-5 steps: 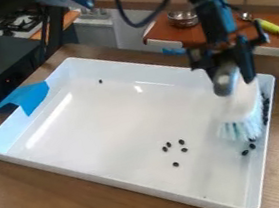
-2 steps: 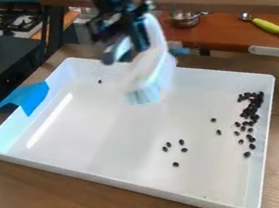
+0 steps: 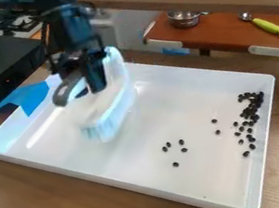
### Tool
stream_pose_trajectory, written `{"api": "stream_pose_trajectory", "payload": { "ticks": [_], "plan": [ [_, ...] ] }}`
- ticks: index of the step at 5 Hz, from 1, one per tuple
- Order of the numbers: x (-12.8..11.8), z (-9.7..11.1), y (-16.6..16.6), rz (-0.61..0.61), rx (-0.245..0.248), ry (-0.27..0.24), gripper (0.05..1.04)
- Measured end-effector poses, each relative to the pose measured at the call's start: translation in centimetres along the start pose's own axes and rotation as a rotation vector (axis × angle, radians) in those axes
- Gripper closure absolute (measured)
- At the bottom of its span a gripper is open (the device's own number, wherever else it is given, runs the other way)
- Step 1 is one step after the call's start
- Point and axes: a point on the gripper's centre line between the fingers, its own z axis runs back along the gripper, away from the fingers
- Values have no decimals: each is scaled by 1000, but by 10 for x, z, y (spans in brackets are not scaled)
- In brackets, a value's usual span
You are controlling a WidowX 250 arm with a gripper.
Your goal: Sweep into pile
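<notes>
On the wooden table (image 3: 43, 199), dark beans (image 3: 253, 110) are bunched mostly at the right side of the tray (image 3: 133, 150). Toward its left, a brush (image 3: 112, 113) is clamped in the pincer (image 3: 82, 79), pointed downward below the arm (image 3: 69, 27).

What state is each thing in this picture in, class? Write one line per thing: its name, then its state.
Gripper: shut on the brush
Brush: held, bristles down
Tray: upright, open-topped
Dark beans at the tray's right end: bunched, unevenly
Five dark beans near the middle: scattered loosely
Blue tape: stuck over the tray's rim
Metal bowl: upright, uncovered
Green-handled utensil: lying down
</notes>
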Motion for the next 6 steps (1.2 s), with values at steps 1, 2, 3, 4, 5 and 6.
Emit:
{"api": "stream_pose_trajectory", "payload": {
  "ticks": [1,2,3,4,5,6],
  "plan": [
    [-5,-18,-5,-31,57,2,595],
    [-8,-32,-14,-21,63,25,595],
    [-5,-49,-33,-9,100,42,595],
    [-4,-57,-46,30,100,60,595],
    [-2,-66,-64,52,105,62,595],
    [6,-73,-81,83,75,66,595]
  ]
}}
